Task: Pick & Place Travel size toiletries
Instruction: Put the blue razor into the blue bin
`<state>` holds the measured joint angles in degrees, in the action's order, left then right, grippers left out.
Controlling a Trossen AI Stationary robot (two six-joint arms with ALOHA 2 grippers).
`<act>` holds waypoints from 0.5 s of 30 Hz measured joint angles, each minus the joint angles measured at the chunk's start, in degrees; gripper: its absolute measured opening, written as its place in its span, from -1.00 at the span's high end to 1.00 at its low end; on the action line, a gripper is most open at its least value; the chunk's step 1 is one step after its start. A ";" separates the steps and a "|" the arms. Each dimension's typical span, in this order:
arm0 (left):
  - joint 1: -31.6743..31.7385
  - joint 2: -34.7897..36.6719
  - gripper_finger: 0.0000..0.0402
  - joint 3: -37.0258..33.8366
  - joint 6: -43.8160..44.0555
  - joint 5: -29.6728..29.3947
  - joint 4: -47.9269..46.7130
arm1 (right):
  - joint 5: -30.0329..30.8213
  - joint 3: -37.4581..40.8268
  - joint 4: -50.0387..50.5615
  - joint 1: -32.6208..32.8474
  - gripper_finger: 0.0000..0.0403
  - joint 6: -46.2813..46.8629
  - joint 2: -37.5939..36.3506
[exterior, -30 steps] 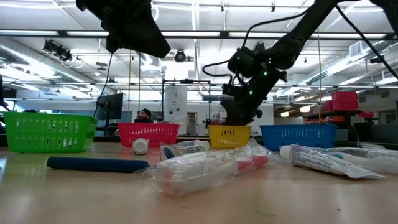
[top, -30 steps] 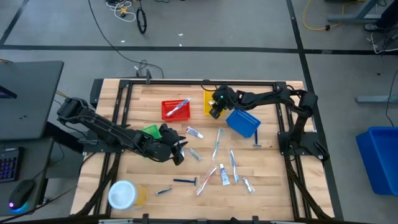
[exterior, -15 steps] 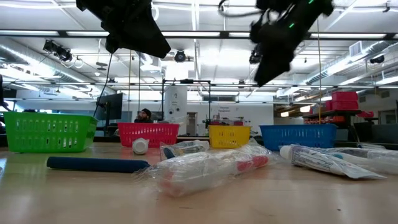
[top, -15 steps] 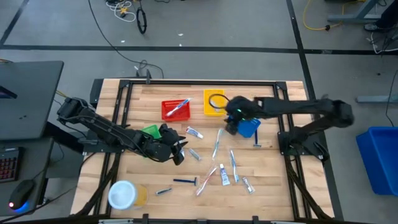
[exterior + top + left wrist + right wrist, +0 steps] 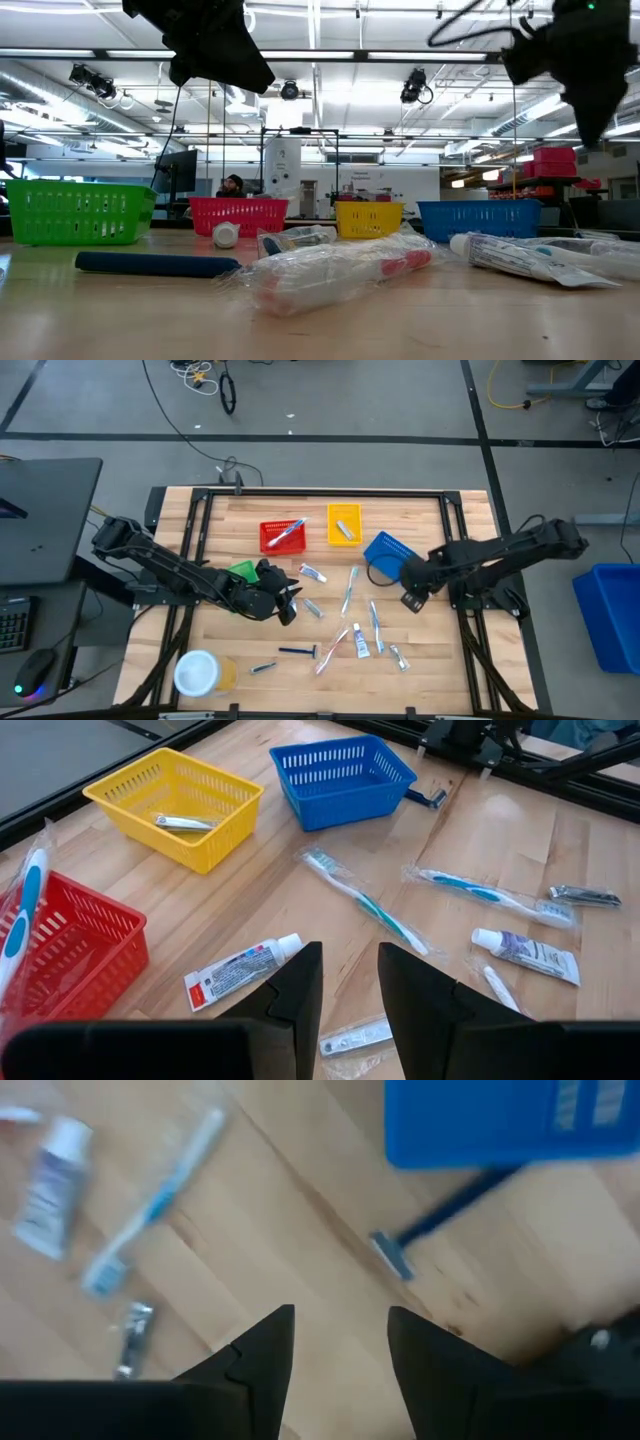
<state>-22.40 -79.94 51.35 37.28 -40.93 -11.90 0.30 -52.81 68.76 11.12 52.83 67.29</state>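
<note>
The travel size toiletries (image 5: 350,610) lie scattered over the middle of the tabletop (image 5: 440,660), toward its front edge: wrapped toothbrushes (image 5: 362,904), small tubes (image 5: 240,970) and a silvery nail clipper (image 5: 584,896), most of them apart from one another. A dark-handled razor (image 5: 298,651) lies nearer the front edge, and a second, blue-handled razor (image 5: 440,1220) rests by the right edge, its handle running up to the blue basket (image 5: 388,555). One small silvery item (image 5: 182,821) already sits inside the yellow basket (image 5: 343,525) near the back edge, and a toothbrush (image 5: 287,533) leans out of the red basket (image 5: 283,536) beside it.

The right gripper (image 5: 412,598) hangs above the wood just beside the blue basket, over the blue-handled razor; its fingers (image 5: 255,1355) stand apart with nothing between them. The left gripper (image 5: 285,603) hovers near the middle of the tabletop, next to the green basket (image 5: 242,571), its fingers (image 5: 295,990) also apart and empty, with a tube and a wrapped item below them.

A white-lidded jar (image 5: 198,672) stands at the front left corner. Far back in the room, a person (image 5: 232,185) shows behind the red basket.
</note>
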 joint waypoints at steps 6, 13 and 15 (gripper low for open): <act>-0.01 0.00 0.47 0.00 0.02 0.01 0.00 | -0.92 8.56 -3.97 0.93 0.16 7.87 0.09; 0.00 0.00 0.47 0.00 0.02 0.01 0.00 | 4.32 15.54 -11.42 -2.00 0.17 14.26 0.07; 0.01 0.00 0.47 0.00 0.02 0.01 0.00 | 5.29 17.25 -14.82 -3.45 0.17 14.33 0.07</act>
<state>-22.39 -79.94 51.35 37.30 -40.93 -11.90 5.59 -35.57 53.94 7.67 67.16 67.35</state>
